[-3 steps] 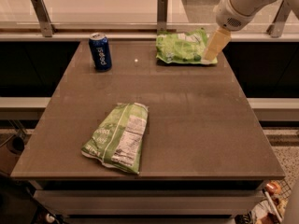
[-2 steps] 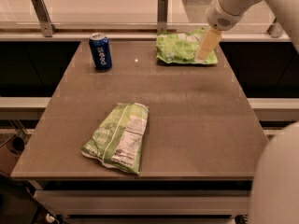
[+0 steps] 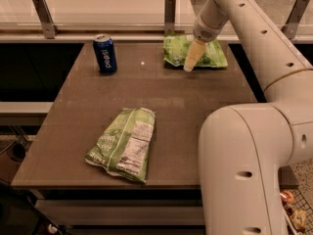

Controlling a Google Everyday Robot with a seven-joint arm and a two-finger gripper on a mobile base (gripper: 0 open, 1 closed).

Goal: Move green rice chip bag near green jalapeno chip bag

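Note:
The green rice chip bag, bright lime green with dark spots, lies flat at the far edge of the table, right of centre. The green jalapeno chip bag, paler and crinkled with a white nutrition label and a centre seam, lies near the front left of the table. My gripper hangs from the white arm and points down over the left part of the rice chip bag, at or just above its front edge. The two bags are far apart.
A blue Pepsi can stands upright at the far left of the brown table. A railing with metal posts runs behind the table. My white arm fills the right foreground.
My gripper has moved left and a little toward the camera, from the right end of the rice chip bag to its left part. The arm has swung into the right foreground. The bags and can have not moved.

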